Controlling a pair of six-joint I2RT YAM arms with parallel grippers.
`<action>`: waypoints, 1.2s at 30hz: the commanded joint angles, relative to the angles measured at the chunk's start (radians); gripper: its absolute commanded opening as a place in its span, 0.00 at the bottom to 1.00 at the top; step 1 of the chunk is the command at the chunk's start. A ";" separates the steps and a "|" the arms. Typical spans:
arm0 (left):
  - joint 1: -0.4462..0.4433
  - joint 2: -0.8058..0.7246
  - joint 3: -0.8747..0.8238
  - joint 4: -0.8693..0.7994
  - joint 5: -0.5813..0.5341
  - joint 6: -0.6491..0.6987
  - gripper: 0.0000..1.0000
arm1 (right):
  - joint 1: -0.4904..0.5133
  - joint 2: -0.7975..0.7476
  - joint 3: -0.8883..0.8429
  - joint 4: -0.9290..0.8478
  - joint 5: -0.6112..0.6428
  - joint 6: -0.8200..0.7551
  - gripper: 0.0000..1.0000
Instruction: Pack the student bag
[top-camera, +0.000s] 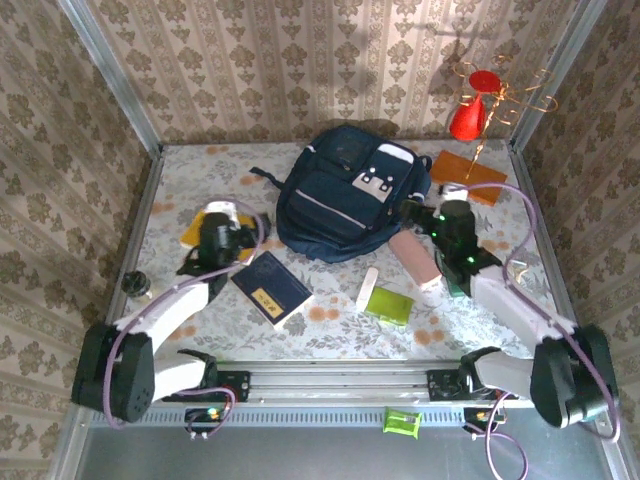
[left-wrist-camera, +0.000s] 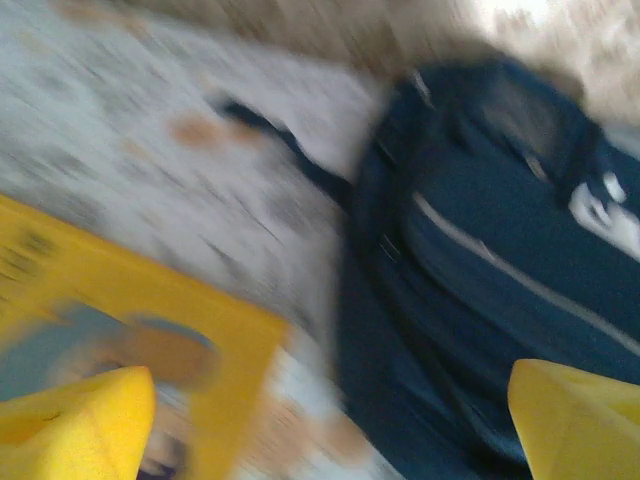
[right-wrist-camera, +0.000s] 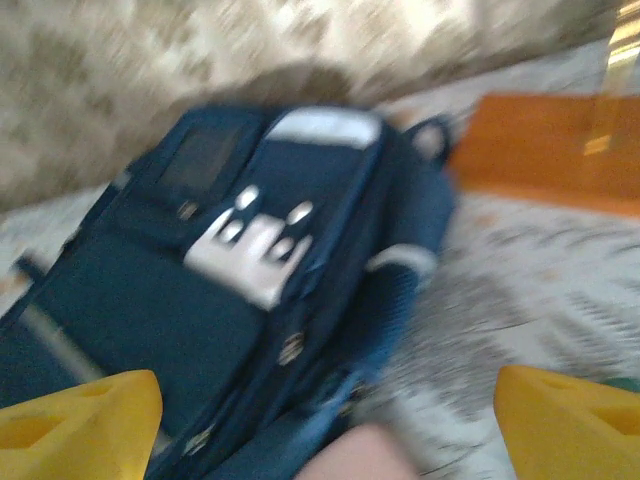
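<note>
Student bag, lying front-up at back-centre of the tabletop, not yet packed: I have left hand and right hand spread and empty either side of it, aimed, I judge, to open it before the navy notebook goes in.

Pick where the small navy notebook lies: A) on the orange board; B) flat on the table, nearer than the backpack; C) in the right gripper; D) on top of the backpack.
B: the top view shows the navy notebook flat on the table, on the near side of the backpack.
</note>
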 joint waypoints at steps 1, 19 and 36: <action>-0.107 0.115 0.106 -0.135 -0.002 -0.191 0.93 | 0.011 0.144 0.098 -0.129 -0.104 0.048 0.89; -0.181 0.480 0.232 0.040 0.115 -0.306 0.56 | -0.234 0.669 0.432 -0.217 -0.406 0.158 0.72; -0.048 0.425 0.206 0.026 0.155 -0.202 0.40 | -0.230 0.490 0.186 0.388 -0.803 0.577 0.05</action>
